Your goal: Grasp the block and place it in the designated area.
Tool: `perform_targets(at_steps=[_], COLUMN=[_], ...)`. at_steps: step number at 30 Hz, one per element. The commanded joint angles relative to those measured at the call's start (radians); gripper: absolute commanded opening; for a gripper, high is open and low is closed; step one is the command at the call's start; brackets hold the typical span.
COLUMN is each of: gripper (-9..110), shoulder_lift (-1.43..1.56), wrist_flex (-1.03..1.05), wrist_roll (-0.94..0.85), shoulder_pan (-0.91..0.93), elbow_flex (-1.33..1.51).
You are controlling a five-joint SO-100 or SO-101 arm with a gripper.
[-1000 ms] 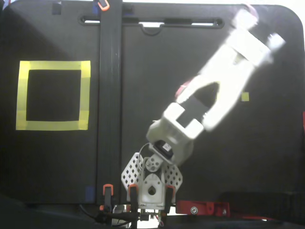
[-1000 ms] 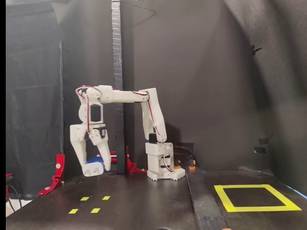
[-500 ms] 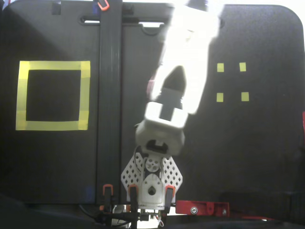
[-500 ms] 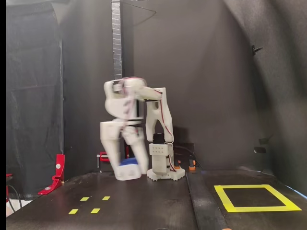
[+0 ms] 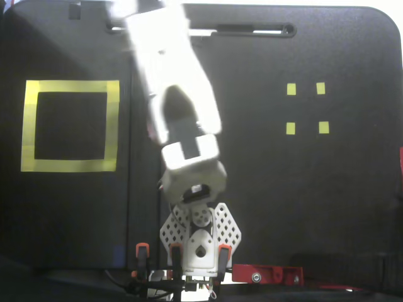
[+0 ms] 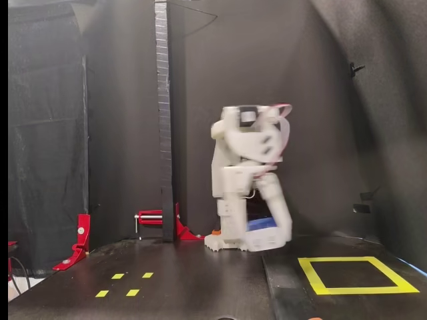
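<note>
My gripper (image 6: 267,235) clenched on block (image 6: 260,225), glossy dark-blue rounded plastic, carried clear of mat. White printed arm (image 5: 176,94) motion-blurred in both fixed views. Half second ago I hung left of base in side fixed view; now swung across, gripper right of base, near but short of area (image 6: 357,275). Area: hollow square, wide matte yellow tape, black inside. Four small tape squares (image 5: 306,107) uncovered on matte black mat (image 5: 352,189).
</note>
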Motion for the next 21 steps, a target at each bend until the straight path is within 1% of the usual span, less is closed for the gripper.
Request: perform_targets(at_steps=[1, 10, 21], gripper=[20, 20, 20], shoulder_lift=[0.018, -0.015, -0.021], wrist_flex=[-0.002, 0.000, 0.006], wrist_roll=[0.063, 0.244, 0.360], shoulder_pan=[-0.086, -0.304, -0.454], elbow_flex=[-0.023, -0.025, -0.025])
